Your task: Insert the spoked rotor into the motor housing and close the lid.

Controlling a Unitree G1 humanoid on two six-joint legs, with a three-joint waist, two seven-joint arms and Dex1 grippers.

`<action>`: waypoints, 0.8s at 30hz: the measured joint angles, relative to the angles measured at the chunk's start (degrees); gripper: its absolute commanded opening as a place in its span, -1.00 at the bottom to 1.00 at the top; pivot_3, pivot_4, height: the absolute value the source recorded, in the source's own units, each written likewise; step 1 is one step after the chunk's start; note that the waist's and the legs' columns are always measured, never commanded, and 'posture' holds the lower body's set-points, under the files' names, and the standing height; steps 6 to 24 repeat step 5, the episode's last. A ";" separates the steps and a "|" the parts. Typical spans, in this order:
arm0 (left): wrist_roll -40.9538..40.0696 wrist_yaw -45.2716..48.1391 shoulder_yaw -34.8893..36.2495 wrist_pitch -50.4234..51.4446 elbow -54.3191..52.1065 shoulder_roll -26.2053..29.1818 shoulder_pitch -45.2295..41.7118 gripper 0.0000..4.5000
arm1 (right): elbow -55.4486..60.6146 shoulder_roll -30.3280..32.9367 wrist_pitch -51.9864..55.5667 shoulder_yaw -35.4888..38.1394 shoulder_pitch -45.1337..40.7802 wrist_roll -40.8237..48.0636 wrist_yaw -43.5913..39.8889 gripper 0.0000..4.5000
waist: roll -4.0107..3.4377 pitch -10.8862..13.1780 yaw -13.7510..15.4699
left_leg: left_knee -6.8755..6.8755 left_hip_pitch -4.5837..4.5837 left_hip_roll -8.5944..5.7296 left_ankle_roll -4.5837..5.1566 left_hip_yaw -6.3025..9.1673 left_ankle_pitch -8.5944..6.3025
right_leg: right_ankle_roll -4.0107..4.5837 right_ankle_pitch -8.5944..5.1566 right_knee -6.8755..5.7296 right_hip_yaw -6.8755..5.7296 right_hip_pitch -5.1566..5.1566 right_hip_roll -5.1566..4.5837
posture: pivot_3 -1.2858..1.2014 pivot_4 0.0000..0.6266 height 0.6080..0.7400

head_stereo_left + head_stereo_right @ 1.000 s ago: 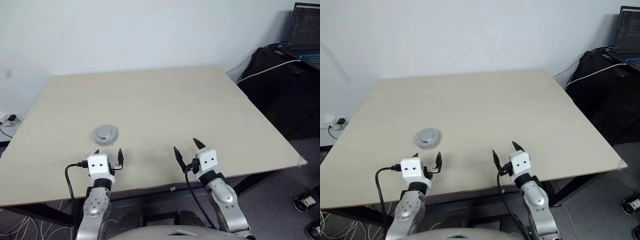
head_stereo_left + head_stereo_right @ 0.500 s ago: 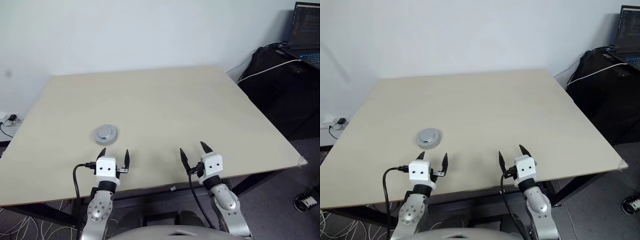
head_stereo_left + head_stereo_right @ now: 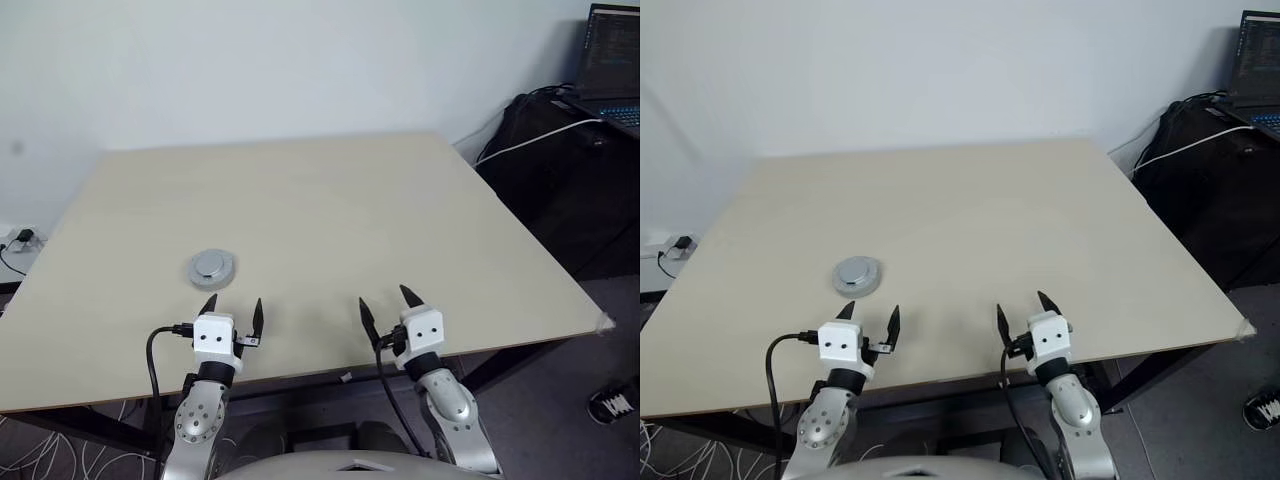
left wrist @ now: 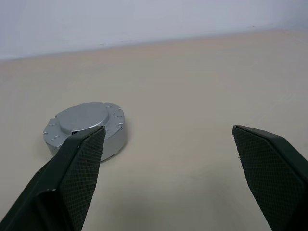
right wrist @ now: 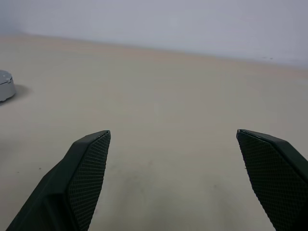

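Plain beige surface [image 3: 330, 200]; the lid [image 3: 211, 267] sits closed on the motor housing [image 4: 113, 139], just ahead of the left gripper [image 3: 232, 311]. Right gripper [image 3: 388, 303] well apart. Both spread wide, empty.

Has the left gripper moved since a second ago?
Yes. The left gripper has shifted toward the robot's right and back toward the table's near edge, away from the closed silver motor, which has stayed put.
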State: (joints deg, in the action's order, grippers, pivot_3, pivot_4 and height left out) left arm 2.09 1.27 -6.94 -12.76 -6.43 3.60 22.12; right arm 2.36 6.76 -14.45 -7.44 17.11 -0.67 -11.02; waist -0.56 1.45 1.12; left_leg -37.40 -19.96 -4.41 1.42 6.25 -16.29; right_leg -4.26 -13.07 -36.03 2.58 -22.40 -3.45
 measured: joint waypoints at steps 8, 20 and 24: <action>0.02 -0.02 0.47 0.00 0.09 -0.20 -0.01 0.99 | 0.00 0.09 0.07 0.03 0.00 0.05 -0.18 1.00 | 0.00 0.00 0.01 | 0.00 0.00 0.00 0.00 0.00 0.00 | 0.00 0.00 0.00 0.00 0.00 0.00 | 0.03 -1.00 1.00; 0.02 -0.02 0.47 0.00 0.09 -0.20 -0.01 0.99 | 0.00 0.09 0.07 0.03 0.00 0.05 -0.18 1.00 | 0.00 0.00 0.01 | 0.00 0.00 0.00 0.00 0.00 0.00 | 0.00 0.00 0.00 0.00 0.00 0.00 | 0.03 -1.00 1.00; 0.02 -0.02 0.47 0.00 0.09 -0.20 -0.01 0.99 | 0.00 0.09 0.07 0.03 0.00 0.05 -0.18 1.00 | 0.00 0.00 0.01 | 0.00 0.00 0.00 0.00 0.00 0.00 | 0.00 0.00 0.00 0.00 0.00 0.00 | 0.03 -1.00 1.00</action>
